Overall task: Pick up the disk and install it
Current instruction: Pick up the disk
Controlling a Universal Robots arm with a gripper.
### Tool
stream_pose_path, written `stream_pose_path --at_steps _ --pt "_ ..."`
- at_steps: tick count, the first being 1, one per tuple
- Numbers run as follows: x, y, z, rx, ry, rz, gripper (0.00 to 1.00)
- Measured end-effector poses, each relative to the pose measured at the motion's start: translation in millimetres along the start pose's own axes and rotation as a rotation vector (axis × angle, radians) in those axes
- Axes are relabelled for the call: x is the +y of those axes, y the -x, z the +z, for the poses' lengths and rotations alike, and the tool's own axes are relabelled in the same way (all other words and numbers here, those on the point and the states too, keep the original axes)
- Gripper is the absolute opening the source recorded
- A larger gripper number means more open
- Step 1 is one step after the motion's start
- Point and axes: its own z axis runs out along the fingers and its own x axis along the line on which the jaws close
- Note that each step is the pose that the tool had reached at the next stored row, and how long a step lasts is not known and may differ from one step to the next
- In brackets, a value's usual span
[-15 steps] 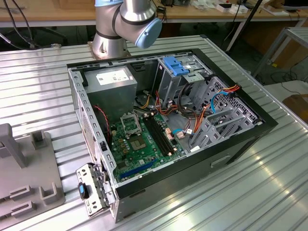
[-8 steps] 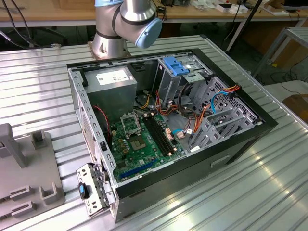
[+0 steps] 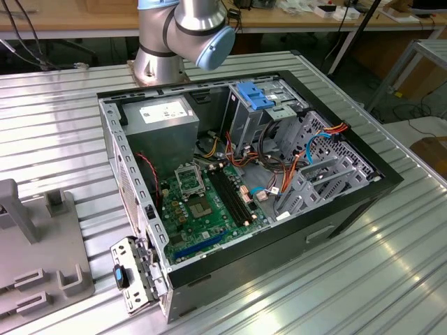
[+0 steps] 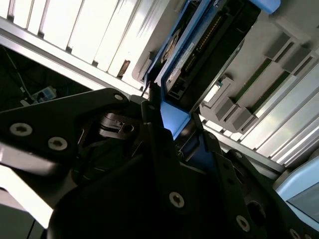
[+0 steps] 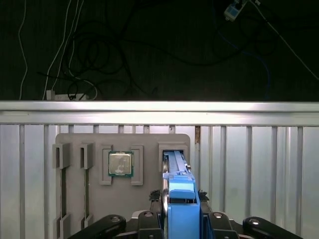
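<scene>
The disk [image 5: 178, 195], a grey drive in a bright blue carrier, stands on edge between the black fingers of my gripper [image 5: 180, 218]. Its far end sits at a slot of the grey fixture plate [image 5: 75, 144]. In the second wrist view the disk [image 4: 209, 45] runs away from my gripper [image 4: 180, 128], and a finger [image 4: 155, 130] presses each side of its blue end. My gripper is shut on the disk. I cannot tell whether the disk is clear of the slot. The open computer case [image 3: 335, 209] lies on the ribbed metal table [image 3: 391, 279], with an empty metal drive bay [image 3: 311, 174] on the exterior view's right.
A blue latch piece [image 3: 255, 94] tops the upper bay. A square processor chip [image 5: 120, 163] rests in a fixture pocket beside the disk's slot. The fixture [image 3: 42, 258] lies at the exterior view's left. The arm's base [image 3: 164, 49] stands behind the case. Cables [image 5: 99, 55] hang beyond the table edge.
</scene>
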Motion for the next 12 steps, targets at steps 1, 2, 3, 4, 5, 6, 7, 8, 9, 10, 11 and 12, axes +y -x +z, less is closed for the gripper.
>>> stream_pose_path --at_steps 1,2,3,4,5,6,7,8,9,10,11,12 --pt "0.0 0.0 -2.0 0.0 0.0001 0.0 0.36" --pt "-0.1 0.0 -3.8 0.0 0.0001 0.0 0.36" --pt "-0.1 0.0 -4.9 0.0 0.0 0.0 0.36" --pt "-0.1 0.0 -6.2 0.0 -0.0001 0.0 0.36" --pt "-0.1 0.0 -7.2 0.0 0.0 0.0 0.36" --pt "-0.1 0.0 -8.3 0.0 0.0 0.0 0.36" --pt "-0.1 0.0 -9.2 0.0 0.0 0.0 0.36" --pt "-0.1 -0.1 -10.2 0.0 0.0 0.0 0.36" --pt "-0.1 -0.1 -11.4 0.0 0.0 0.0 0.36" --pt "-0.1 -0.1 -13.2 0.0 0.0 0.0 0.36" --pt "-0.2 -0.1 -15.9 0.0 0.0 0.0 0.36" --pt "-0.2 -0.2 -18.4 0.0 -0.0001 0.0 0.36"
